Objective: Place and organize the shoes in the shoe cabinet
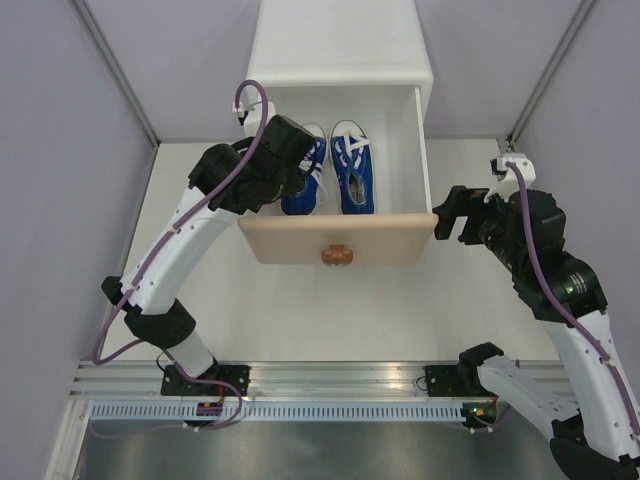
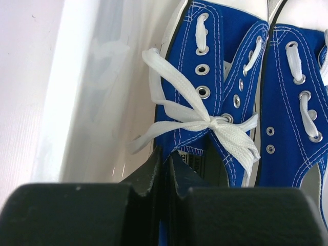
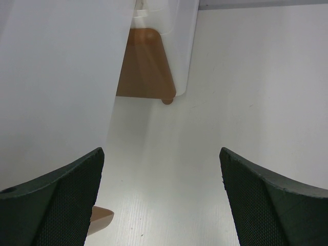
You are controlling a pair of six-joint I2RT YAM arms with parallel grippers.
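- The blue shoes (image 1: 352, 185) lie side by side in the open top drawer (image 1: 340, 243) of the cabinet (image 1: 340, 45), upper centre.
- Left gripper (image 2: 166, 163): fingers together at the left shoe's (image 2: 215, 72) opening; placement looks nearly done.
- Right gripper (image 3: 161, 154): spread wide, empty, right of the drawer.
- Next: lift clear without snagging the laces (image 2: 195, 120).

The pulled-out drawer with the beige wooden front (image 1: 338, 243) is open from above. Its left side is filled by the left gripper (image 2: 166, 154), fingers pressed together, and the pair of blue canvas sneakers (image 1: 352, 185). Only a thin gap crossed by a white lace (image 2: 169, 102) runs along the left wall. A strip of bare floor lies along the right wall. Outside that wall the wide-spread right gripper (image 3: 161, 169) stands over bare white table (image 1: 330, 320)
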